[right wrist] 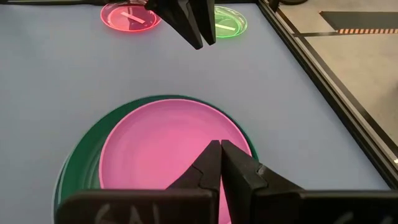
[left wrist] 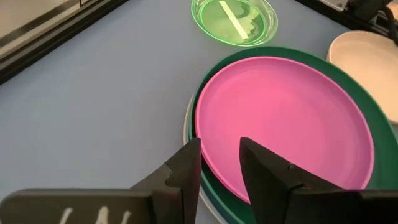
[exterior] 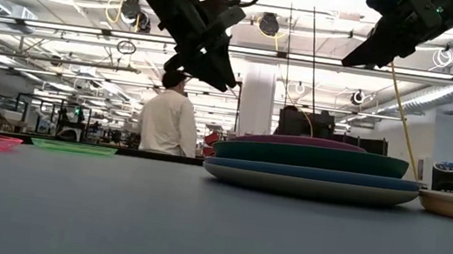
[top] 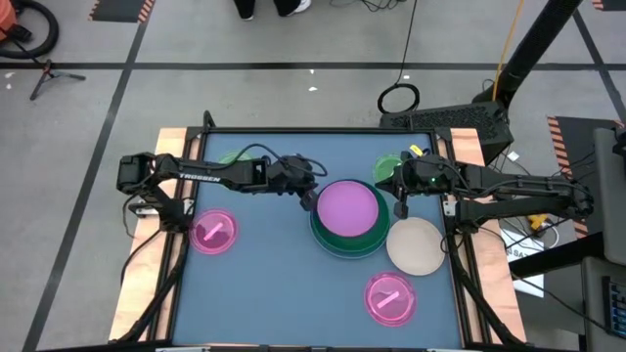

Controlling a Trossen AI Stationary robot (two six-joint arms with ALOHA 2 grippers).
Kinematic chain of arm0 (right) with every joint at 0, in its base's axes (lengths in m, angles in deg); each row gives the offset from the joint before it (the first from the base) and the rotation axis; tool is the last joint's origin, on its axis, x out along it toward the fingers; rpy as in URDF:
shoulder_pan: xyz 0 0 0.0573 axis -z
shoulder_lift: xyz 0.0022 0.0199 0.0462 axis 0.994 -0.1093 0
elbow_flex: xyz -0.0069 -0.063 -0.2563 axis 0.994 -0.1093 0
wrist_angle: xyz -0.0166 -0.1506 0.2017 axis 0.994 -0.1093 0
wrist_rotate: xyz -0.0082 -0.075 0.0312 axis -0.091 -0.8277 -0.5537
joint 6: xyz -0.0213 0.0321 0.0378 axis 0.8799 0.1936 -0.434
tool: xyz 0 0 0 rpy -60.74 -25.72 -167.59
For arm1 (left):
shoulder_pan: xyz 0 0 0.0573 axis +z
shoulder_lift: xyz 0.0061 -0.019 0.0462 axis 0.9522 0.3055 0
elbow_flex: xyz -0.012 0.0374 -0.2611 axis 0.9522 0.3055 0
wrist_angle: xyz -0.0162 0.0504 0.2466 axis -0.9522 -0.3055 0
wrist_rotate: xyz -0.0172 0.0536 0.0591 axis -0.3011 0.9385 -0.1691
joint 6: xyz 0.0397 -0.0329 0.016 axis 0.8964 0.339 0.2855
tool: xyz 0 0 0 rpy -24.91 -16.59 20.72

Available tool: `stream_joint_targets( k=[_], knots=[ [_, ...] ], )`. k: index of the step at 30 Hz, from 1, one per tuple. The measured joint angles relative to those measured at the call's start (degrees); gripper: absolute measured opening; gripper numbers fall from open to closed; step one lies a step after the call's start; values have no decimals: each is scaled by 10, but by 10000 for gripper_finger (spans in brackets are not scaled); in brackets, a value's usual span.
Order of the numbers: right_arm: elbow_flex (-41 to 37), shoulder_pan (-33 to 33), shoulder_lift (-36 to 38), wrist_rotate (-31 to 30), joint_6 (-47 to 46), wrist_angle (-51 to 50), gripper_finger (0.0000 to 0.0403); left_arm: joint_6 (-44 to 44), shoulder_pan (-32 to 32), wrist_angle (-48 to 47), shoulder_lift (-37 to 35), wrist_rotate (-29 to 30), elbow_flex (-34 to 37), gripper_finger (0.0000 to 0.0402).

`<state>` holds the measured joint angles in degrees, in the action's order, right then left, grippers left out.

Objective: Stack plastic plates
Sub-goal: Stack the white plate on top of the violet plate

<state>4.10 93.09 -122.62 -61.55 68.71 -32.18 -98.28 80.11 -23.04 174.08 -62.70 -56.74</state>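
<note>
High view: stack (top: 348,220) sits right of centre on the tabletop (top: 274,284), nearer the far edge, purple/pink plate (top: 348,207) on top, dark green plate (top: 326,238) under it, with blue and pale rims at the bottom in the low view. Left gripper (top: 309,195) hovers just beside the stack's left rim, jaws narrowly apart, holding nothing; right gripper (top: 399,200) hangs just off the stack's right rim, fingers pressed together, also empty. Loose plates: beige plate (top: 417,245) touching or almost touching the stack on its right, by the right edge; pink translucent plate (top: 391,298) near the front right corner; second pink plate (top: 213,233) by the left edge; green translucent plates at the far edge, one left (top: 233,156), one right (top: 387,168). Judgement: beige plate lies nearest the right gripper, toward the front edge from it, so the right arm suits it. Plates are round, so no long axis; any rim point serves. All are smooth, shallow, rigid plastic with thin raised rims; beige matte, small ones glossy, see-through.
</note>
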Motion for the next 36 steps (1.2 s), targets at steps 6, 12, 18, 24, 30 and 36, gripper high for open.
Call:
stream_joint_targets(
  k=[6, 12, 18, 24, 30, 36],
  knots=[
    [0, 0, 0, 0, 0, 0, 6, 56, -15, -2, -5, 0, 0, 116],
    [0, 0, 0, -4, -29, 8, 6, 121, -49, -6, -36, 1, 0, 116],
    [0, -5, 0, -2, -79, 37, 6, 182, -109, -46, -95, 82, 0, 116],
    [1, -44, -11, 1, -149, 25, 6, 242, -183, -97, -145, 215, 0, 116],
    [1, -95, -29, 88, -265, -11, 6, 203, -234, -202, -188, 359, 0, 116],
    [25, -148, -68, 137, -404, -97, 6, 178, -266, -255, -222, 447, 0, 116]
  ],
)
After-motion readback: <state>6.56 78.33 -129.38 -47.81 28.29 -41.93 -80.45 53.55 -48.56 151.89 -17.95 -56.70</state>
